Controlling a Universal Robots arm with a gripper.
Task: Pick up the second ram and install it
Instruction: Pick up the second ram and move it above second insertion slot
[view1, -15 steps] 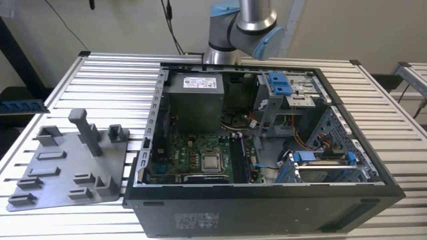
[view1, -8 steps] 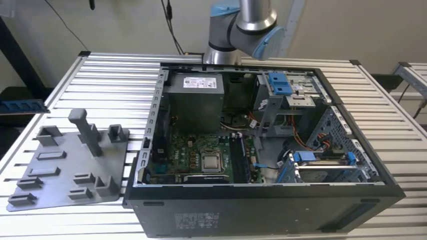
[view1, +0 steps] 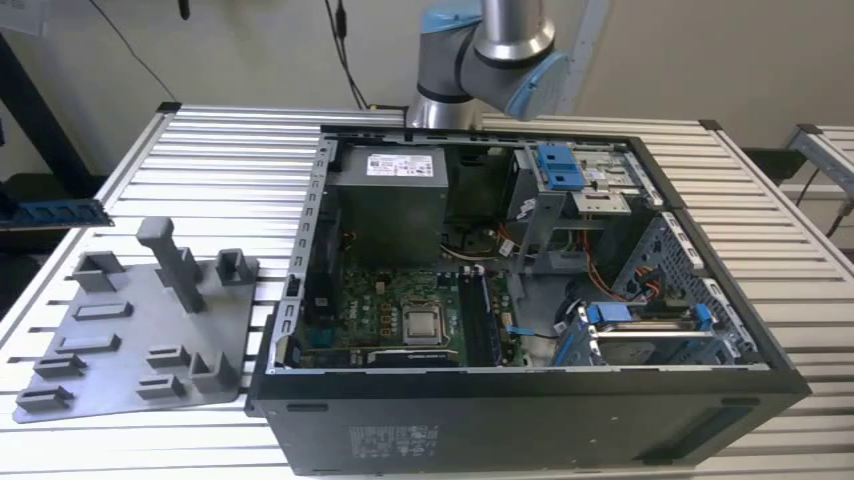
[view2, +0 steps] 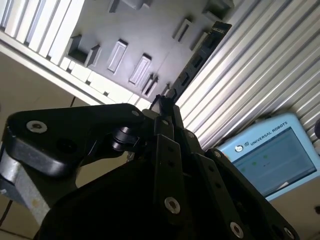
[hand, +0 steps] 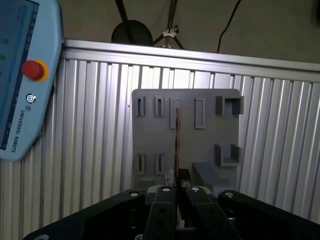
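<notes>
The bench (view1: 214, 170) is ribbed, bright bare metal. The fixture plate (view1: 134, 330) looks matt grey plastic. The hand (hand: 176, 189) is matt black with shiny screws; the second ram (hand: 177, 135) shows a coppery edge.

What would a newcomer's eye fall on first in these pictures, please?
The open computer case dominates the exterior view. Its motherboard is bared, and the grey fixture plate lies on the slatted table at that view's left. In the first wrist view the gripper appears shut on the second ram, seen edge-on over the plate, with a blue teach pendant nearby.
</notes>
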